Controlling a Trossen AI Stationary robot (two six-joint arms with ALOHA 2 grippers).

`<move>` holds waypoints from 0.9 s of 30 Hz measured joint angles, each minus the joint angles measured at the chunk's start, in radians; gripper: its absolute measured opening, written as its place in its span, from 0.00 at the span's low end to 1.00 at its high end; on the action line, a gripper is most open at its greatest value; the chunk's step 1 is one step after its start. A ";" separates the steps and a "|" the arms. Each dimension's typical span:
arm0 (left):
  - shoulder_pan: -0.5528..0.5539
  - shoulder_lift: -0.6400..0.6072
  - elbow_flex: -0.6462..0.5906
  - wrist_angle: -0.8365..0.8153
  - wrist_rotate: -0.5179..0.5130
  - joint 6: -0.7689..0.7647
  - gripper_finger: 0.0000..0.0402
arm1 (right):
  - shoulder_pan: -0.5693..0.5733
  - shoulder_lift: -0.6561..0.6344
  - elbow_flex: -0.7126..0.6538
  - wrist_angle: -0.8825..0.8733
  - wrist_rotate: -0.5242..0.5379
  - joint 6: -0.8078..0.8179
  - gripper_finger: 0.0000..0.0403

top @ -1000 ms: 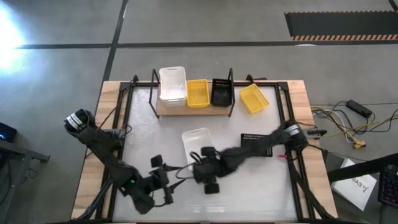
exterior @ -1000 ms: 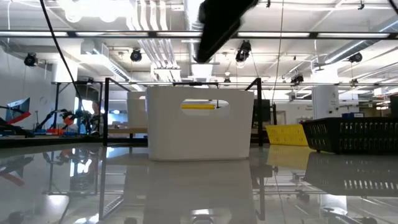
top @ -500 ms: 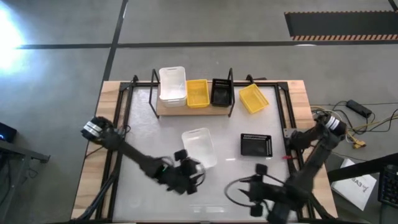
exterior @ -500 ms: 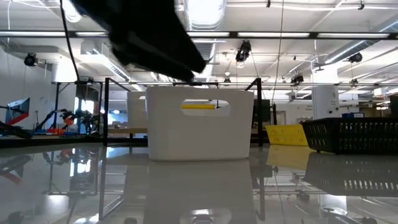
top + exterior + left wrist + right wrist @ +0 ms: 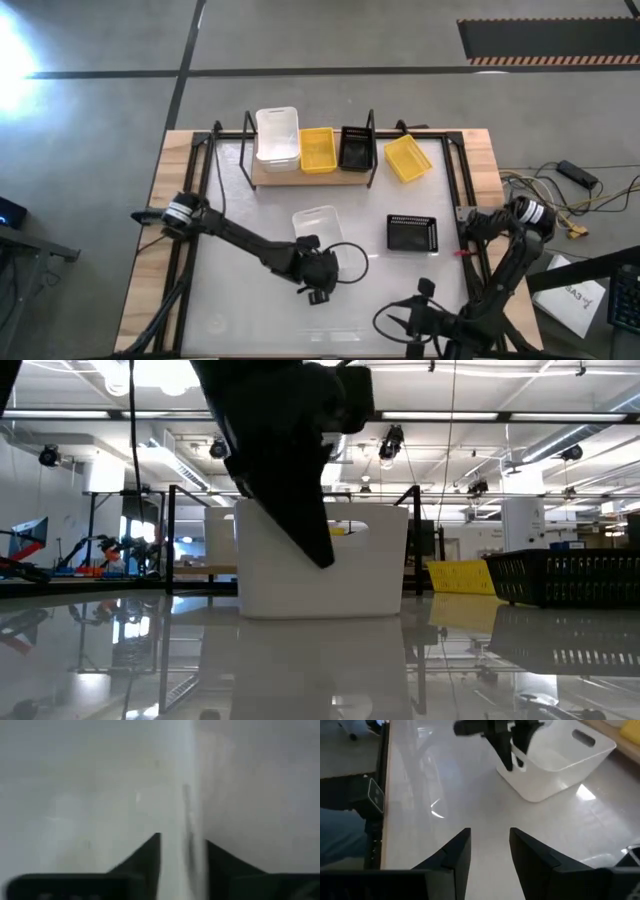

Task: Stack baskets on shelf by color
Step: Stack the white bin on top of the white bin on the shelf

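From above, the shelf (image 5: 262, 176) stands at the far side of the table (image 5: 240, 310). On it sit a white stack (image 5: 277, 137), a yellow basket (image 5: 317, 150) and a black basket (image 5: 355, 148). Another yellow one (image 5: 408, 158) lies just beside the shelf's right end. A loose black one (image 5: 412, 233) lies mid-table on the right. A loose white basket (image 5: 319, 232) lies in the middle. The left claw (image 5: 318, 272) is at its near edge. The right claw (image 5: 420, 322) waits at the near side, well apart.

From the table top, the left claw (image 5: 300, 490) comes down over the front wall of the white basket (image 5: 375, 575).

In the left wrist view, the white wall (image 5: 182, 820) runs between the two fingers (image 5: 145, 857), one each side. They are still closing on it.

In the right wrist view, the right fingers (image 5: 457, 852) stand apart over bare table, holding nothing.

The step looks like picking up the white basket. Next it likely needs a lift, then a carry to the white stack, lined up so it nests.
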 joint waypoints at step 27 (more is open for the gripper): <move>-0.099 -0.474 0.090 -0.558 -0.471 0.244 0.00 | 0.000 0.153 0.008 0.185 0.034 0.025 0.18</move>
